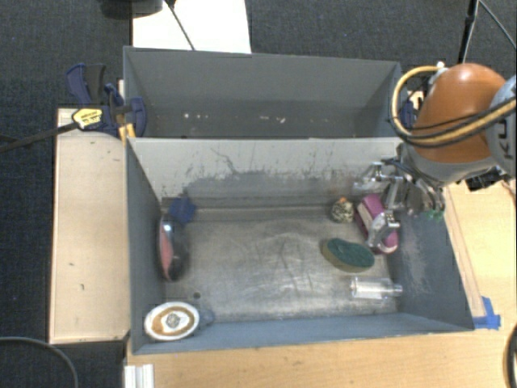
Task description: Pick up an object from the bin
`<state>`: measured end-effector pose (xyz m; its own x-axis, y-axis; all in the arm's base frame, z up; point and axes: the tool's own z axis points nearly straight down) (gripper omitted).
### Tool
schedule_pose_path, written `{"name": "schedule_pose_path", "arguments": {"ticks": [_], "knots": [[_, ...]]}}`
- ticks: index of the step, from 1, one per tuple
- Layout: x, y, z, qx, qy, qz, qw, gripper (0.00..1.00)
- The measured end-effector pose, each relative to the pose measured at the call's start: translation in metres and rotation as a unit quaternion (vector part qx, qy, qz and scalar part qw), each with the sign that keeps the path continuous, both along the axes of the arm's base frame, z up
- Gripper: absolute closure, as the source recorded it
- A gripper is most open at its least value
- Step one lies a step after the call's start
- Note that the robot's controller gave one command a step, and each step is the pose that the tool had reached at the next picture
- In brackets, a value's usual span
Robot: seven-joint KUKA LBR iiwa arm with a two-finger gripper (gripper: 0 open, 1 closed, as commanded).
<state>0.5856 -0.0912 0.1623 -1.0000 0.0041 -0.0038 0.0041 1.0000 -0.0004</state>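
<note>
The gripper (387, 219) is low in the right part of the bin (266, 95), toward the far wall, right against a magenta thing (372, 210); I cannot tell whether it is spread or closed on it. A small yellowish thing (342, 210) lies just left of the magenta thing. A dark green oval (349, 254) and a clear tube (374, 288) lie nearer.

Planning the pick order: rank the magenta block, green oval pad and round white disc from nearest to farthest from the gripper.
1. Magenta block, right at the gripper.
2. Green oval pad, just below it in view.
3. Round white disc, view's lower-left corner.
</note>
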Motion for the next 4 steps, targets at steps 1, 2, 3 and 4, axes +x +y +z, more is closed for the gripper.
{"name": "schedule_pose_path", "arguments": {"ticks": [1,2,3,4], "knots": [[-0.041,-0.0247,-0.092,0.0,-0.0023,-0.047,0.9989,0.0],[-0.0376,-0.0238,-0.0881,-0.001,-0.0063,-0.043,0.999,1.0],[-0.0403,-0.0233,-0.0898,0.0,-0.0008,-0.042,0.9991,0.0],[-0.0378,-0.0236,-0.0881,-0.001,-0.0056,-0.041,0.9991,1.0]]}}
